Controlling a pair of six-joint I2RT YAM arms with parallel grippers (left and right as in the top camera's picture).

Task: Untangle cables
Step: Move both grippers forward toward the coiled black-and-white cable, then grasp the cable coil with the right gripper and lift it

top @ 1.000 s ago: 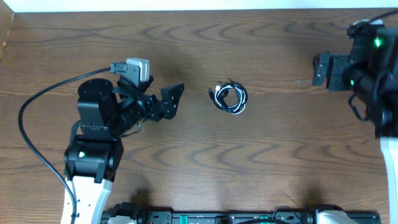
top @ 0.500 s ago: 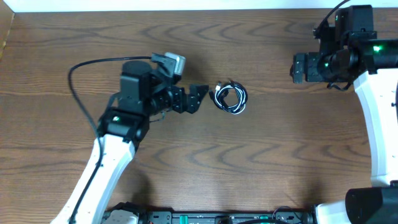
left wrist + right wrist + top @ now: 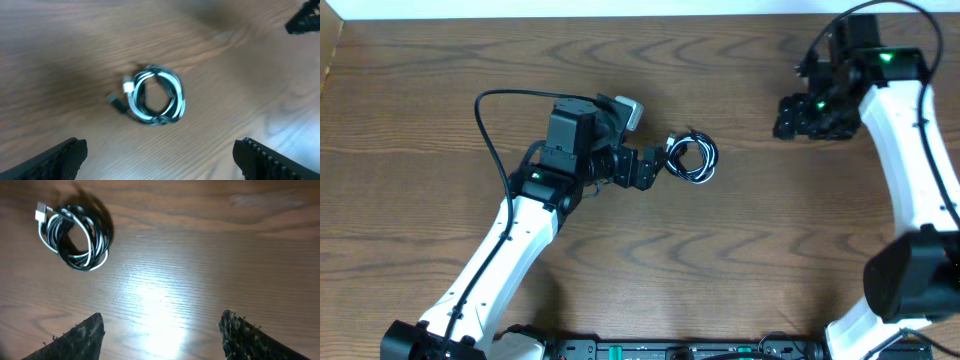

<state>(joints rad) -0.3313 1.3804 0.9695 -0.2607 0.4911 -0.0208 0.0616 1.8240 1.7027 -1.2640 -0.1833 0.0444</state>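
Coiled cables (image 3: pixel 691 158) lie on the table (image 3: pixel 750 260); left claw (image 3: pixel 648 167) gapes high above the table, short of them.

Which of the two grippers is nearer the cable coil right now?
The left gripper: open, it hovers high above the table, to the left of the coil of black and white cables, while the right gripper hangs well off on the coil's other side.

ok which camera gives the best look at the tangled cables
Right wrist view: the cables are sharp there, black and white strands and a white plug end easy to tell apart, though off in the upper-left corner. The left wrist view centres the cables but is blurred. Overhead shows the cables whole but small.
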